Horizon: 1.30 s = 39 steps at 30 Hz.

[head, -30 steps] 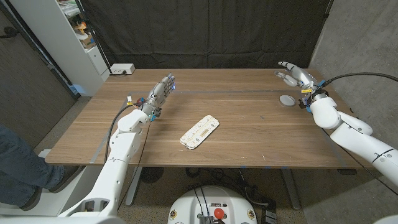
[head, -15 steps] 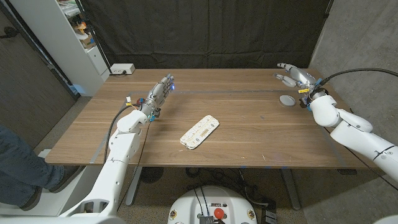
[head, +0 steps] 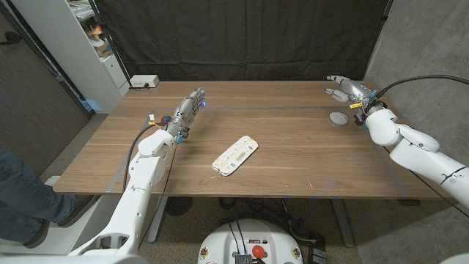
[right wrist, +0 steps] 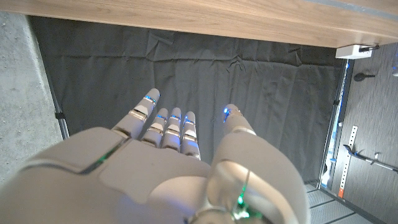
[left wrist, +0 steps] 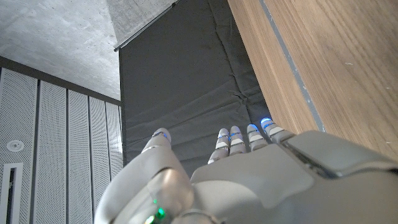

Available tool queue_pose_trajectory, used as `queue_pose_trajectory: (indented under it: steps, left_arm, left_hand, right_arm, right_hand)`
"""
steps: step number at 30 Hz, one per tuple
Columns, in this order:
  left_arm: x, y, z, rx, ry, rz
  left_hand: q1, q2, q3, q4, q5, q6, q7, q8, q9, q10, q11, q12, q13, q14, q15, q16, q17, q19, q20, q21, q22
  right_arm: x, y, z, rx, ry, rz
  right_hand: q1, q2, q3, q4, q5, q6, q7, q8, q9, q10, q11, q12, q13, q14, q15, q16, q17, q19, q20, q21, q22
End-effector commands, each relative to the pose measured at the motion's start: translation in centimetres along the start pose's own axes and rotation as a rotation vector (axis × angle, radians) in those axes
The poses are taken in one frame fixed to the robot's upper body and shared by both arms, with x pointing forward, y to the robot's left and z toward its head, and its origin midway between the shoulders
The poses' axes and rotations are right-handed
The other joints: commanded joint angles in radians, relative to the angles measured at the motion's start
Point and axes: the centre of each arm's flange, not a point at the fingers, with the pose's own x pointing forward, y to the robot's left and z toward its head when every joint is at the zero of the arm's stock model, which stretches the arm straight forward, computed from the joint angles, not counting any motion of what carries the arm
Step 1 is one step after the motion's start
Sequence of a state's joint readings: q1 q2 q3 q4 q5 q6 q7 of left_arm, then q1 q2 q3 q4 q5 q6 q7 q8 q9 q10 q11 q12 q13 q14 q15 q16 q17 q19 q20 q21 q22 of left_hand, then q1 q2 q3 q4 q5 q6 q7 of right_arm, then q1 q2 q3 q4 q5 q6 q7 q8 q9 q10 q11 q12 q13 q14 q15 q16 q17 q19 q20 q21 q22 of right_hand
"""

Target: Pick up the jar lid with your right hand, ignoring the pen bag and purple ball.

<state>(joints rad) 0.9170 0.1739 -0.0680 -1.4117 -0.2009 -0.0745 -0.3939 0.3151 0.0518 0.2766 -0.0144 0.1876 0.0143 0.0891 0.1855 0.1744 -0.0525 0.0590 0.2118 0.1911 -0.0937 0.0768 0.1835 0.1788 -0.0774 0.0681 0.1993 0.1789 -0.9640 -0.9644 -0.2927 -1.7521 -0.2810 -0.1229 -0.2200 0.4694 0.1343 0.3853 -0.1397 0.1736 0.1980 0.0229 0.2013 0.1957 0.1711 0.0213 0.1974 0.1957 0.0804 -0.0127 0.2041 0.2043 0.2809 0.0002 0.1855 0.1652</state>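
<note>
- The jar lid (head: 338, 118), a small flat round grey disc, lies on the wooden table (head: 293, 161) near its far right corner, just beside our right hand (head: 347, 89) and a little nearer the robot than the fingers.
- We judge the lid light, stiff and thin; lying flat on smooth wood, it may slide away if pushed from one side.
- We would take it at the rim, thumb on one edge and a finger on the opposite edge, pressing down lightly so that the tips get under the lip.
- Our right hand holds nothing: its fingers are stretched out and apart, raised over the far edge of the table, not touching the lid.
- Our left hand (head: 188, 109) also holds nothing, fingers extended together, poised over the left half of the table, well apart from the lid.
- A long pale patterned pen bag (head: 235, 154) lies near the middle of the table, well clear of the lid.
- The head view gives the lid's place relative to both hands; the right wrist view has the palm side of the right hand (right wrist: 174, 162) with its straight fingers against the dark curtain (right wrist: 186, 68), confirming that nothing is in the grasp.
- The left wrist view likewise has the left hand (left wrist: 249, 168) with extended fingers and bare table edge.
</note>
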Motion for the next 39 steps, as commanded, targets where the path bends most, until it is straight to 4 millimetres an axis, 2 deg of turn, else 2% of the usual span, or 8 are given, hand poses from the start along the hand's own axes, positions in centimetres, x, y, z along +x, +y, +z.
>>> queue_pose_trajectory:
  steps: [1, 5, 6, 9, 20, 26, 39]
  left_arm:
    - [0.43, -0.09, -0.07, 0.0, 0.002, -0.004]
    - [0.44, -0.06, 0.11, 0.002, 0.001, -0.003]
    - [0.43, -0.04, 0.14, 0.003, 0.001, -0.001]
    - [0.39, 0.01, 0.19, 0.005, 0.001, 0.0]
    - [0.25, -0.24, 0.08, 0.002, 0.003, 0.001]
    - [0.19, -0.39, 0.12, 0.004, 0.004, 0.002]
    - [-0.16, -0.62, 0.21, 0.009, 0.008, 0.003]
  left_hand:
    - [0.002, 0.011, 0.002, -0.004, 0.0, 0.004, 0.002, 0.002, 0.004, -0.004, -0.006, -0.003, 0.003, -0.007, -0.008, 0.003, 0.003, -0.007, 0.005, -0.001, 0.002]
    - [0.002, 0.011, 0.002, -0.005, 0.0, 0.004, 0.001, 0.002, 0.004, -0.004, -0.008, -0.003, 0.003, -0.008, -0.008, 0.002, 0.003, -0.008, 0.007, -0.001, 0.002]
    - [0.002, 0.012, 0.001, -0.006, 0.0, 0.004, 0.0, 0.002, 0.004, -0.005, -0.009, -0.003, 0.003, -0.008, -0.008, 0.002, 0.003, -0.011, 0.025, -0.002, 0.002]
    - [0.002, 0.012, 0.001, -0.006, 0.0, 0.004, -0.002, 0.002, 0.004, -0.004, -0.011, -0.003, 0.003, -0.009, -0.01, 0.002, 0.003, -0.011, 0.034, -0.002, 0.003]
    - [0.002, 0.012, 0.001, -0.008, 0.0, 0.006, -0.007, 0.002, 0.004, -0.004, -0.015, -0.003, 0.003, -0.009, -0.012, 0.003, 0.003, -0.012, 0.02, -0.001, 0.003]
    - [0.002, 0.013, 0.0, -0.009, 0.0, 0.006, -0.009, 0.002, 0.004, -0.005, -0.015, -0.003, 0.003, -0.01, -0.014, 0.002, 0.003, -0.013, 0.029, -0.002, 0.003]
    - [0.002, 0.014, 0.0, -0.01, 0.0, 0.007, -0.01, 0.002, 0.004, -0.006, -0.018, -0.004, 0.003, -0.01, -0.014, 0.003, 0.003, -0.014, 0.033, -0.001, 0.004]
  right_arm:
    - [0.56, -0.14, -0.19, -0.043, 0.021, 0.035]
    - [0.7, -0.24, -0.09, -0.065, 0.027, 0.057]
    - [0.73, -0.26, -0.06, -0.068, 0.03, 0.059]
    - [0.77, -0.33, -0.02, -0.078, 0.034, 0.063]
    - [0.75, -0.8, -0.3, -0.108, 0.052, 0.086]
    - [0.65, -0.99, -0.53, -0.124, 0.06, 0.103]
    - [0.78, -0.99, -0.6, -0.161, 0.064, 0.149]
  right_hand:
    - [0.018, -0.005, 0.003, -0.014, 0.006, -0.005, -0.006, -0.004, 0.0, -0.004, 0.001, -0.001, 0.003, 0.003, 0.003, 0.003, 0.0, 0.0, 0.004, -0.002, 0.004]
    - [0.032, -0.019, 0.005, -0.025, 0.007, -0.019, -0.004, -0.008, 0.0, -0.019, 0.007, -0.006, 0.004, 0.002, 0.008, 0.0, -0.004, -0.004, 0.011, -0.002, 0.003]
    - [0.036, -0.023, 0.005, -0.028, 0.008, -0.021, -0.004, -0.009, 0.0, -0.024, 0.009, -0.007, 0.004, 0.002, 0.008, 0.0, -0.005, -0.005, 0.014, -0.002, 0.003]
    - [0.043, -0.03, 0.006, -0.032, 0.009, -0.025, -0.001, -0.009, 0.0, -0.03, 0.015, -0.008, 0.004, 0.008, 0.007, 0.001, -0.006, -0.003, 0.015, -0.001, 0.003]
    - [0.054, -0.044, 0.007, -0.036, 0.011, -0.032, -0.001, -0.01, 0.0, -0.037, 0.021, -0.008, 0.004, 0.011, 0.009, 0.001, -0.007, -0.001, 0.019, 0.001, 0.003]
    - [0.062, -0.058, 0.007, -0.036, 0.015, -0.041, -0.003, -0.011, 0.0, -0.053, 0.032, -0.011, 0.005, 0.018, 0.011, 0.003, -0.007, -0.001, 0.022, 0.002, 0.004]
    - [0.07, -0.074, 0.007, -0.036, 0.019, -0.061, -0.003, -0.015, 0.0, -0.061, 0.033, -0.01, 0.005, 0.019, 0.016, 0.002, -0.006, -0.002, 0.032, 0.002, 0.004]
